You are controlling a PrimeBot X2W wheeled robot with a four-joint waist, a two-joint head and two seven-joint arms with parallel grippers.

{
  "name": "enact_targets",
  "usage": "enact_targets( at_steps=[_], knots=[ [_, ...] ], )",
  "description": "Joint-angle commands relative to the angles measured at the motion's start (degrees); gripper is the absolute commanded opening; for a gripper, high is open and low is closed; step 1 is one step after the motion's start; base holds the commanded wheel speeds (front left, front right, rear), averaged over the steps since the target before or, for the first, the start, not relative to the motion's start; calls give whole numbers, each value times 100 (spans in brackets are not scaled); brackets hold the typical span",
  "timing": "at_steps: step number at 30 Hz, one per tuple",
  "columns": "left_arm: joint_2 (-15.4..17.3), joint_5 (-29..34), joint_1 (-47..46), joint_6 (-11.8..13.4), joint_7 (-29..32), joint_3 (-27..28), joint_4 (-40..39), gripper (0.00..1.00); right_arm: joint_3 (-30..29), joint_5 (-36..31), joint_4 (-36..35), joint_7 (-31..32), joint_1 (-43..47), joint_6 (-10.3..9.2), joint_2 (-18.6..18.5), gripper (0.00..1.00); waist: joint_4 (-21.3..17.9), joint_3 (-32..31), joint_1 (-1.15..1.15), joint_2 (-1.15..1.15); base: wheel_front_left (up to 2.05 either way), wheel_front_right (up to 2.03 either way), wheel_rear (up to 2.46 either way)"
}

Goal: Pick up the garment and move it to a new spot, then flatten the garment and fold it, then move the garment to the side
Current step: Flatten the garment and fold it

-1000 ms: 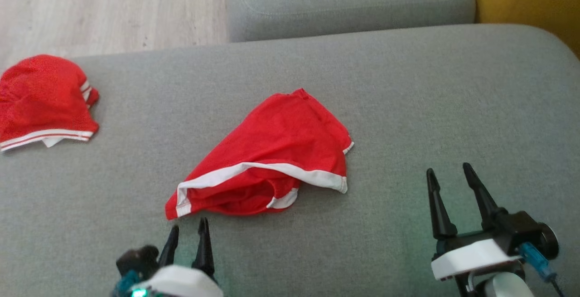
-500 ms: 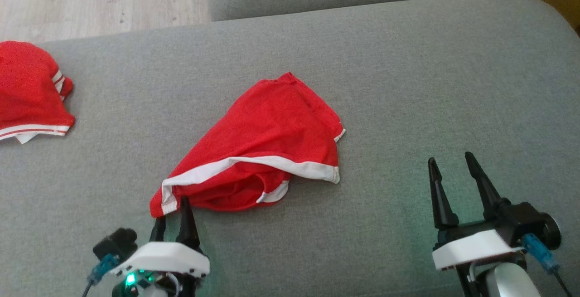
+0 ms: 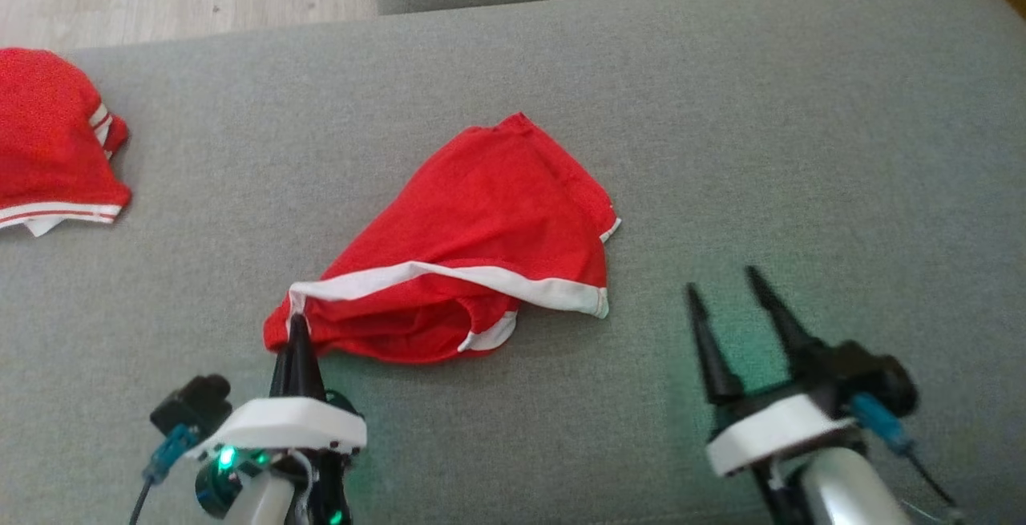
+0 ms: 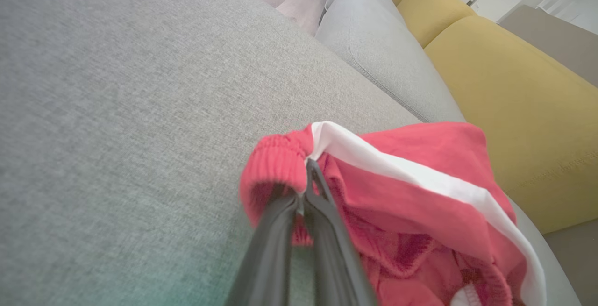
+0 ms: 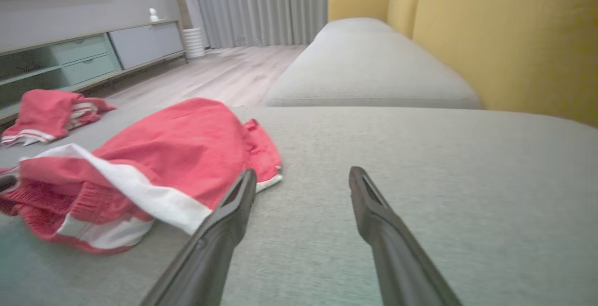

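At the ribbed waistband corner, the left claw [image 3: 297, 326] is pinched tight on the garment [image 3: 489, 220], a soft red knit edged with a broad white band, which lies crumpled in a rough triangle at the middle of the coarse grey cushion [image 3: 801, 108]. Just right of it, the right claw [image 3: 720, 280] holds nothing, its tapered dark fingers spread wide. Far left lies a red heap [image 3: 48, 140] with thin white stripes.

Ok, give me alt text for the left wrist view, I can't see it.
The left gripper is shut on the ribbed corner of the red garment with white trim, bunched on the grey cushion. A yellow sofa back stands beyond.
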Motion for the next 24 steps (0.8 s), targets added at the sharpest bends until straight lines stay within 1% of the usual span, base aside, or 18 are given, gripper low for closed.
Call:
enact_targets(
  at_steps=[1,5,11,12,17,18,20,21,22,24],
  knots=[
    [24,49,-316,24,-95,218,-135,0,354,84,53,-62,-325,44,-26,100,20,54,0,0,0,0,0],
    [20,94,-377,0,-156,173,-150,0,876,399,663,-55,-666,44,-26,100,97,150,0,0,0,0,0],
    [15,182,-406,-39,-203,51,-228,0,1402,710,1570,-32,-1215,44,-26,100,273,276,0,0,0,0,0],
    [14,211,-413,-43,-210,10,-267,0,1528,756,1817,-29,-1378,44,-26,100,327,307,0,0,0,0,0],
    [12,244,-423,-48,-208,-54,-345,0,1742,648,2259,38,-1630,44,-26,100,410,346,0,0,0,0,0],
    [12,246,-424,-48,-206,-65,-366,0,1785,631,2341,56,-1670,44,-26,98,423,351,0,0,0,0,0],
    [12,249,-424,-45,-200,-85,-405,0,1856,665,2446,60,-1725,44,-26,76,442,362,0,0,0,0,0],
    [14,251,-422,-43,-197,-92,-422,0,1883,682,2485,56,-1751,44,-26,58,448,365,0,0,0,0,0],
    [17,251,-420,-40,-196,-96,-437,0,1907,695,2521,51,-1776,44,-26,44,450,366,0,0,0,0,0],
    [28,250,-414,-36,-194,-100,-462,0,1954,731,2605,51,-1819,44,-26,29,447,365,0,0,0,0,0]
  ],
)
